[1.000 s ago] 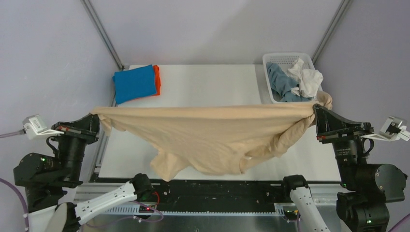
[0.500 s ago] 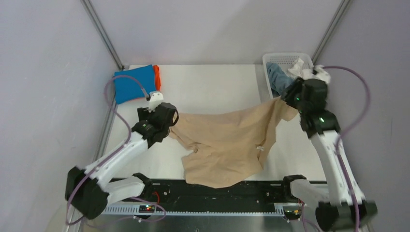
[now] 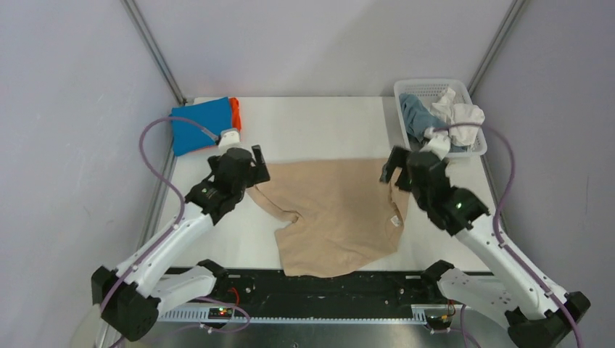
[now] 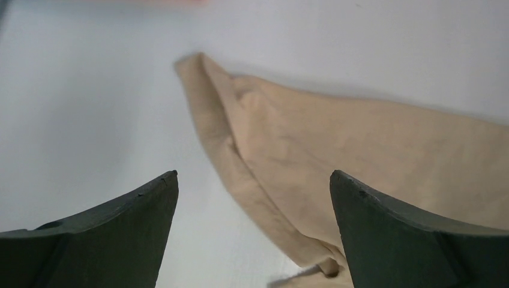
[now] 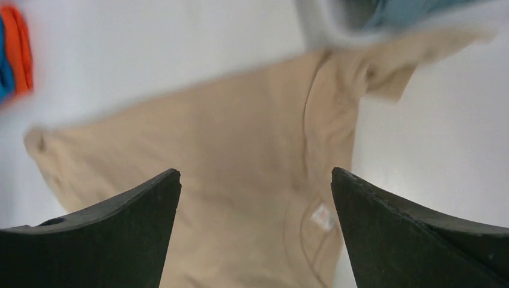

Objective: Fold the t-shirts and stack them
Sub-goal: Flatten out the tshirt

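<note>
A beige t-shirt (image 3: 333,214) lies spread and rumpled on the middle of the white table (image 3: 312,130), its neck label (image 5: 322,215) toward the right. My left gripper (image 3: 252,168) hovers open over the shirt's left corner (image 4: 204,84), holding nothing. Above the shirt's right edge, my right gripper (image 3: 393,170) is open too, with the cloth (image 5: 240,132) below its empty jaws. A folded bright blue t-shirt (image 3: 200,125) rests on an orange one (image 3: 235,116) at the back left. Dusty grey-blue (image 3: 416,116) and white (image 3: 460,116) t-shirts sit crumpled in the basket.
The white mesh basket (image 3: 434,87) stands at the back right corner, close behind my right gripper. Metal frame posts rise at both back corners. A black rail (image 3: 326,286) runs along the table's near edge, where the arm bases are bolted.
Both grippers opened and let go of the beige t-shirt. It dropped from being stretched in the air to lying on the table. Both arms swung in over the table.
</note>
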Robot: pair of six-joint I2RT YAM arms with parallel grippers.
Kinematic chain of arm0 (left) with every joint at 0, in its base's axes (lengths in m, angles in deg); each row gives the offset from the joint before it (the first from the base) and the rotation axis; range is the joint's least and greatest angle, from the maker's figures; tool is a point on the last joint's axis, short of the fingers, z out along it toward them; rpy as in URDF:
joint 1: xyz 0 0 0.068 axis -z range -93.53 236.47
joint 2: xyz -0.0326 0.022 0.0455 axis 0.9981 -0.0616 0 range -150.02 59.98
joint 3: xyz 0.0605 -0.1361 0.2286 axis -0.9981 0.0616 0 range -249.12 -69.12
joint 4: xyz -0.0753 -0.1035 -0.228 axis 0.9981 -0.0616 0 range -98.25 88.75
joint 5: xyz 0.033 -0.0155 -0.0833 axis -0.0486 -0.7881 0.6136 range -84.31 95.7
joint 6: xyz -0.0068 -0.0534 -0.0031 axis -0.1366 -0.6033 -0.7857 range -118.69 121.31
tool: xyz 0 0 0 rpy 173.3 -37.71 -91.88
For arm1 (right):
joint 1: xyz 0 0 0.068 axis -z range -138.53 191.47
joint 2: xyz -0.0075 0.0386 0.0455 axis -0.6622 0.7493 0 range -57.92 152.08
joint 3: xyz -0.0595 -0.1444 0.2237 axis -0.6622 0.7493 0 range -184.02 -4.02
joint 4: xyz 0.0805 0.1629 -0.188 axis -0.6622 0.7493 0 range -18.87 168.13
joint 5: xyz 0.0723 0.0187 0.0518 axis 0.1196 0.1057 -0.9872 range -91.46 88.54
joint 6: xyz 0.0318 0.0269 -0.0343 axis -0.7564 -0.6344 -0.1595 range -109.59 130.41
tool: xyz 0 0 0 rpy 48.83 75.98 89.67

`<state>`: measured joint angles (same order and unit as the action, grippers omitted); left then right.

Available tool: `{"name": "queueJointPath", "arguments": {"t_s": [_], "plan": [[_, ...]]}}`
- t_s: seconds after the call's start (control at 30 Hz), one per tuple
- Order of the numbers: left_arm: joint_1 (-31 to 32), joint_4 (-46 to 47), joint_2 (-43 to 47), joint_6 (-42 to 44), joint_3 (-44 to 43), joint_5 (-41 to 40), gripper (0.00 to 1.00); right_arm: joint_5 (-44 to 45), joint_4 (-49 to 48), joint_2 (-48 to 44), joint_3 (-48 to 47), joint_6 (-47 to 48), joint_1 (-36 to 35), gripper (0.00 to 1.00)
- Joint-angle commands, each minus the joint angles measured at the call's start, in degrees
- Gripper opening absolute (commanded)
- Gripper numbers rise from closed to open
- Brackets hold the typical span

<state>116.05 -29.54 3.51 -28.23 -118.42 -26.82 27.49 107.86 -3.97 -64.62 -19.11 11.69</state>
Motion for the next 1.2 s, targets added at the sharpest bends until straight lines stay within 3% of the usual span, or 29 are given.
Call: {"name": "queueJointPath", "arguments": {"t_s": [0.0,0.1,0.27,0.37,0.6,0.93,1.17], "plan": [[-0.4,6.1,-8.6,-1.3,0.0,14.4,1.00,-2.0,4.2,-3.9,13.6,-10.7,-8.7,0.99],[-0.3,8.7,-15.9,-1.7,-2.0,17.0,1.00,-4.9,0.2,-4.1,20.5,-16.5,-13.5,0.99],[-0.3,10.8,-28.6,-3.1,-5.1,22.8,1.00,-5.5,-6.1,3.3,25.7,-18.6,-14.3,0.99],[-0.3,11.6,-32.7,-4.3,-4.8,24.7,1.00,-5.6,-9.1,10.9,26.0,-18.3,-11.9,0.99],[-0.3,14.4,-35.1,-7.2,2.3,25.5,1.00,-15.3,-23.5,25.0,24.4,-13.1,-2.7,0.99],[0.0,20.3,-32.0,-14.3,10.8,31.6,1.00,-18.9,-23.4,49.9,1.2,-3.0,0.9,0.99],[5.6,25.1,-28.6,-21.2,13.3,31.4,1.00,-20.5,-20.4,59.2,-15.5,2.5,3.5,1.00]]}}
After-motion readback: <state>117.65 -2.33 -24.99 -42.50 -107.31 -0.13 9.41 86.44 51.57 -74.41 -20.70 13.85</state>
